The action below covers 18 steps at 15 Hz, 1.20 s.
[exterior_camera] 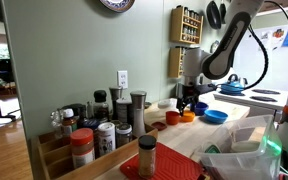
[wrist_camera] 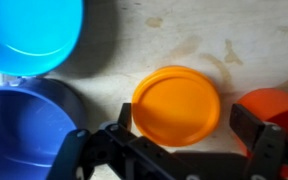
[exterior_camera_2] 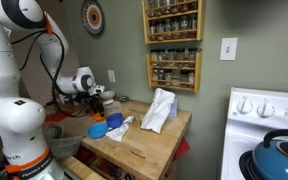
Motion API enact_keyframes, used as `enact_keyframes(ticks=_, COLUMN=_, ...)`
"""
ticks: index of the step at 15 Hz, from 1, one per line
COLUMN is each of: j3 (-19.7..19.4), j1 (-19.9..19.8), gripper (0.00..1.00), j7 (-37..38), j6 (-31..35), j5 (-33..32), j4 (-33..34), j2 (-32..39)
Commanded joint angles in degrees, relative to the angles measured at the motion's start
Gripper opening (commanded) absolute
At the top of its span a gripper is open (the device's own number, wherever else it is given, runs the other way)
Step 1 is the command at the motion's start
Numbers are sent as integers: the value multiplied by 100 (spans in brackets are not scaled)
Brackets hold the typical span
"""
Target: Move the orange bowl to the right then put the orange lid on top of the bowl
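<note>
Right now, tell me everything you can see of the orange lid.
The orange lid is a bright orange round piece, plastic by its look, smooth and flat-looking with a thin paler rim. It lies level on the pale wooden counter, apart from the light blue bowl and dark blue bowl on one side and the red-orange bowl on the other. The open end effector hangs over it, seemingly not touching.

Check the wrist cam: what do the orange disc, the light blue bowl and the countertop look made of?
Orange disc: probably plastic with a matte to satin finish, judging by its even saturated colour and thin moulded rim.
Light blue bowl: probably plastic and slightly glossy, with uniform colour and a soft sheen inside.
Countertop: looks like pale wood, worn or lightly finished, with faint grain and dark ring stains.
</note>
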Motion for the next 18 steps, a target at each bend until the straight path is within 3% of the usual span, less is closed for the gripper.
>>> enact_keyframes(ticks=1, j3=-35, j1=41, gripper=100, j7=-41, j6=-52, j5=112, j4=-149, j2=-307)
enact_keyframes(ticks=4, j3=-2, j1=11, gripper=100, j7=-53, j6=-117, j5=139, j4=-176, j2=-468)
enact_keyframes(ticks=6, j3=88, j1=25, gripper=100, j7=-322, j6=-357, j5=482, j4=-194, j2=-692)
enact_keyframes(ticks=15, j3=532, j1=344, gripper=100, j7=-1622, j6=-2973, j5=1527, j4=116, j2=-2945)
enact_keyframes(ticks=17, j3=576, j1=397, gripper=100, j7=-1761, j6=-3300, j5=1721, j4=240, j2=-3301)
enact_keyframes(ticks=18, j3=675, j1=199, gripper=100, j7=-1587, j6=-2983, j5=1523, j4=274, j2=-2893)
